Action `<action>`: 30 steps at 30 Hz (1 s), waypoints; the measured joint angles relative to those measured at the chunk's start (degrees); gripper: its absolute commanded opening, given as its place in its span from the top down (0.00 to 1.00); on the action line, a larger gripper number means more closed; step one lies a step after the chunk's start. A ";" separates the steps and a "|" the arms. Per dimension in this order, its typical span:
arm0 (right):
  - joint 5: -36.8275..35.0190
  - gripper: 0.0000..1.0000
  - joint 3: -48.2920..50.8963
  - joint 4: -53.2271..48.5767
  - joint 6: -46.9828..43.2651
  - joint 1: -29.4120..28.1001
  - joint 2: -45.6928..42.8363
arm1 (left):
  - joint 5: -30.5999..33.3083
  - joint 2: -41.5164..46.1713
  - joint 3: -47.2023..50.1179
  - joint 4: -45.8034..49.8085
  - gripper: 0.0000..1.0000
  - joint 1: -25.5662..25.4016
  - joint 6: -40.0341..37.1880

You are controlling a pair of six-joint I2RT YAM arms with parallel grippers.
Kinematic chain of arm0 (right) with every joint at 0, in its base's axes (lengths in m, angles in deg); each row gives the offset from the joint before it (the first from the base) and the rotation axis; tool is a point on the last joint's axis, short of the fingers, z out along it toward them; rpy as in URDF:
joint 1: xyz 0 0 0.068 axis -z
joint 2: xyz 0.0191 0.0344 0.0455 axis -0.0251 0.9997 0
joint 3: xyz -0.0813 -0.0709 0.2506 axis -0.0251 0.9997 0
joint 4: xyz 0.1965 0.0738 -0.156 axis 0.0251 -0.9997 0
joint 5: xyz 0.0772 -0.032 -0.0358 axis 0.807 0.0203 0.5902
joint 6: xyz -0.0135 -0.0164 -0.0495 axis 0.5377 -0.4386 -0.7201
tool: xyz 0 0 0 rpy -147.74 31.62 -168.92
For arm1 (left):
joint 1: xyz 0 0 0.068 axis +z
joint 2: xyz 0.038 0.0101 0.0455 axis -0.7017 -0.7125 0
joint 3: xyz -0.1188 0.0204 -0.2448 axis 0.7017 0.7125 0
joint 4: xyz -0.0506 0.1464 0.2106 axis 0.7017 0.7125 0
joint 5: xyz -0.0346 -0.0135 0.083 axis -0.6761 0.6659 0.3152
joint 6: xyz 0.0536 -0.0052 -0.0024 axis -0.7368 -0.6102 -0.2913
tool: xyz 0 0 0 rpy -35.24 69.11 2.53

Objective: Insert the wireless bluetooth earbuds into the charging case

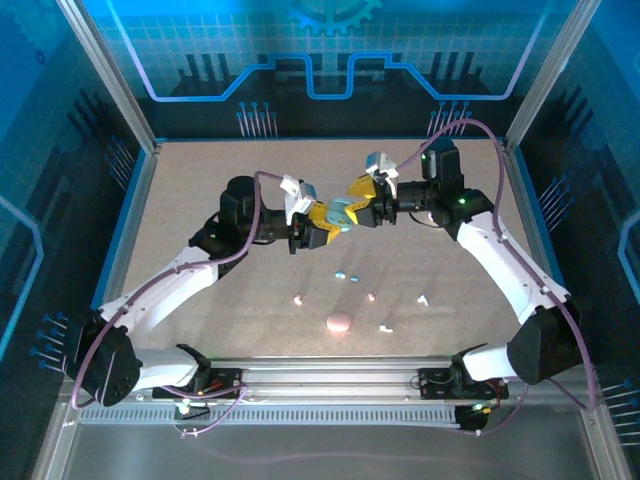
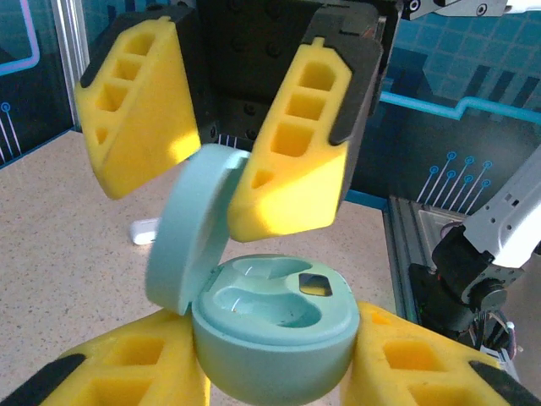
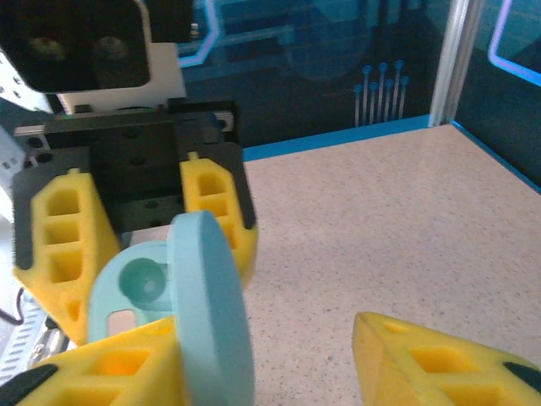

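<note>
My left gripper (image 1: 328, 226) is shut on the base of a light blue charging case (image 2: 270, 338), held above the table. The case's lid (image 2: 188, 241) stands open, and both earbud wells (image 2: 262, 300) are empty. My right gripper (image 1: 358, 200) is open and faces the left one, its jaws on either side of the raised lid (image 3: 211, 313), which rests against the left finger (image 3: 101, 372). On the table in front lie the earbuds: a light blue pair (image 1: 346, 274), two pink ones (image 1: 298, 298) (image 1: 371, 296) and two white ones (image 1: 423, 299) (image 1: 385, 326).
A pink oval case (image 1: 339, 323) lies near the front edge between the earbuds. A small white piece (image 2: 145, 230) lies on the table to the right of the held case. Blue walls and metal posts (image 1: 140, 120) ring the speckled table (image 1: 450, 260).
</note>
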 measured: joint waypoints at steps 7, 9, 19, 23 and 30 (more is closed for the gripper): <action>0.42 0.65 0.00 -1.09 -1.95 -0.46 -0.28 | -0.04 0.00 0.00 0.00 0.65 0.00 0.02; 1.01 0.67 -0.72 -2.47 -2.75 -0.92 -0.04 | -0.04 0.00 0.00 0.00 0.63 0.00 0.02; 1.57 0.80 -3.13 -4.57 -5.07 -1.81 0.57 | -0.02 0.00 0.00 0.00 0.52 0.00 -0.02; 0.39 0.83 -3.13 -4.57 -5.07 -2.01 0.57 | 0.00 -0.02 0.00 -0.04 0.45 0.00 0.07; -1.49 0.84 -3.13 -4.26 -5.05 -2.78 0.50 | -0.02 -0.04 0.00 0.02 0.37 0.00 0.17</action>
